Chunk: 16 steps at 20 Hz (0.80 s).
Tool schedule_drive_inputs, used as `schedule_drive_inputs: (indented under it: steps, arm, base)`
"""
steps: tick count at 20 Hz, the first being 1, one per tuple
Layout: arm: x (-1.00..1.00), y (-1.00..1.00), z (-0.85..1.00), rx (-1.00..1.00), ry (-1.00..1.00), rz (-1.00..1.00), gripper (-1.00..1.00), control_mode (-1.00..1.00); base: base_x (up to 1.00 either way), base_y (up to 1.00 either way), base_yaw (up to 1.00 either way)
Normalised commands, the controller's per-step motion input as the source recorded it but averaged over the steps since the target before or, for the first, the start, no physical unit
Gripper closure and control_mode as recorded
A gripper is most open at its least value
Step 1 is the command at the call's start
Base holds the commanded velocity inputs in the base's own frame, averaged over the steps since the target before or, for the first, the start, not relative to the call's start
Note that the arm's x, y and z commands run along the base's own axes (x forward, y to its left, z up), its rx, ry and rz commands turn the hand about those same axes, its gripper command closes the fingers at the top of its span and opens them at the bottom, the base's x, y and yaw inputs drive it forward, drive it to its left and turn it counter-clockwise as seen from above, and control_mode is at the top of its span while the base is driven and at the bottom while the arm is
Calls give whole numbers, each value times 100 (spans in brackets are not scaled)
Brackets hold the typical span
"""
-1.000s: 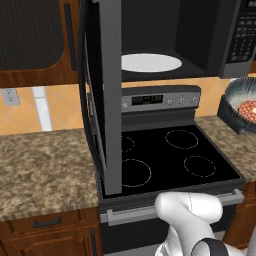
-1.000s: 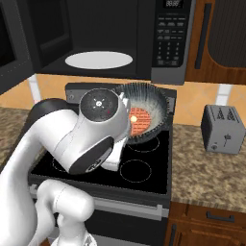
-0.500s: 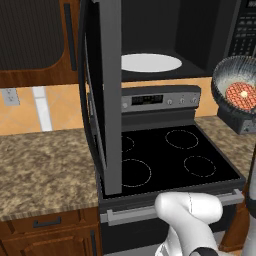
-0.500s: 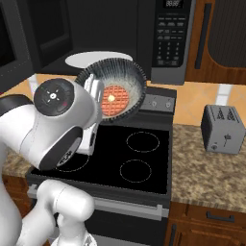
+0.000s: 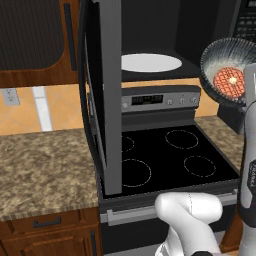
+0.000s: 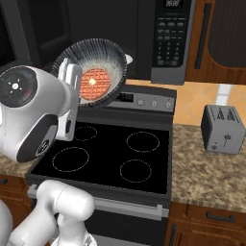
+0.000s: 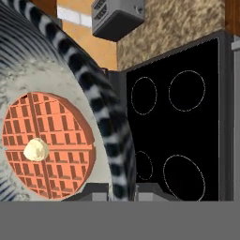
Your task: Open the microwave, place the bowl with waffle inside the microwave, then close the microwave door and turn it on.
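Observation:
The microwave (image 5: 165, 30) hangs over the stove, and the microwave door (image 5: 102, 95) stands swung wide open to the left. Its white turntable plate (image 5: 150, 62) lies bare inside. My gripper (image 7: 123, 190) is shut on the rim of the ribbed, striped bowl (image 6: 93, 79). I hold the bowl steeply tilted in the air above the stove, in front of the open cavity (image 5: 232, 75). The round reddish-brown waffle (image 7: 47, 145) with a pale dab on top rests inside the bowl (image 7: 112, 140). The keypad (image 6: 170, 38) is on the microwave's right side.
A black stove (image 5: 170, 160) with four burner rings lies below the bowl. A small grey toaster (image 6: 222, 129) stands on the speckled counter (image 6: 206, 168) to the right. The open door juts out over the stove's left side. Wooden cabinets (image 6: 221, 33) flank the microwave.
The arm has raised the bowl with the waffle and carried it left, from the right of the stove toward the open microwave. The door has not moved.

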Motion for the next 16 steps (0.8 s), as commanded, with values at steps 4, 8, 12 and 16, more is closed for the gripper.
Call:
schedule_drive_inputs:
  steps: [4,8,12,16]
  arm:
    - [17,39,18,0,-1,17,100,-100]
    - [27,40,13,0,0,23,100,-100]
    - [34,42,11,0,0,20,100,-100]
    - [55,26,20,0,0,8,100,-100]
  base:
    - [0,0,0]
    - [0,0,0]
    - [0,0,0]
    - [0,0,0]
